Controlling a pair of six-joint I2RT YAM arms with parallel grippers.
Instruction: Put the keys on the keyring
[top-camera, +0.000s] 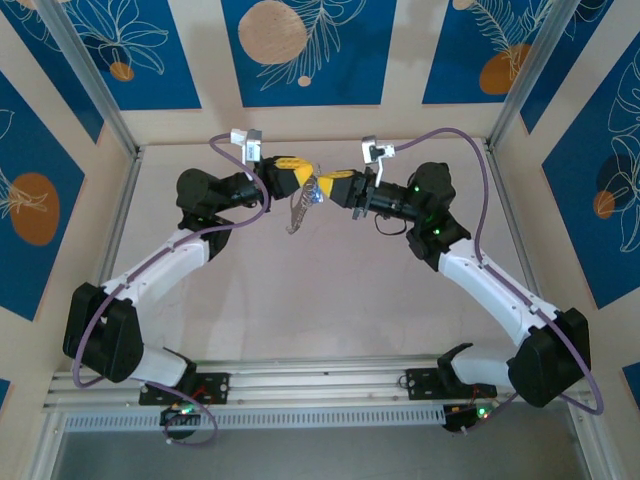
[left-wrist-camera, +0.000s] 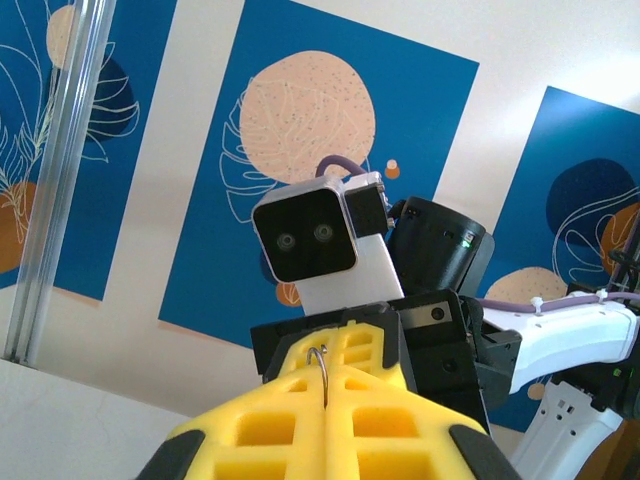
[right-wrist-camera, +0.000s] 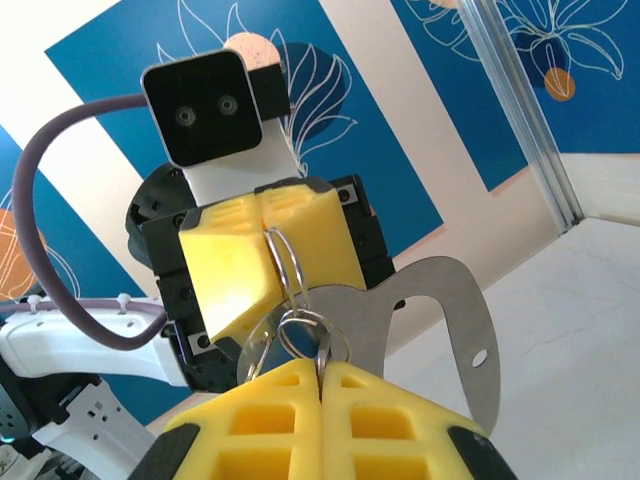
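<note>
Both arms meet in mid-air over the table's middle. My left gripper (top-camera: 306, 177) (left-wrist-camera: 326, 388) is shut on a thin wire ring (left-wrist-camera: 322, 362) of the keyring. In the right wrist view that ring (right-wrist-camera: 286, 258) runs from the left gripper (right-wrist-camera: 262, 215) down to smaller linked rings (right-wrist-camera: 312, 330). From these hangs the flat grey tag (right-wrist-camera: 440, 310) (top-camera: 296, 213). My right gripper (top-camera: 323, 188) (right-wrist-camera: 322, 372) is shut on one of the small metal rings. A blue patch (right-wrist-camera: 301, 338) shows inside the rings; I cannot tell whether it is the keys.
The pale table (top-camera: 330, 290) lies well below both grippers. Aluminium posts (top-camera: 90, 80) and blue patterned wall panels (top-camera: 300, 50) close in the back and sides. A rail (top-camera: 320, 385) with both arm bases runs along the near edge.
</note>
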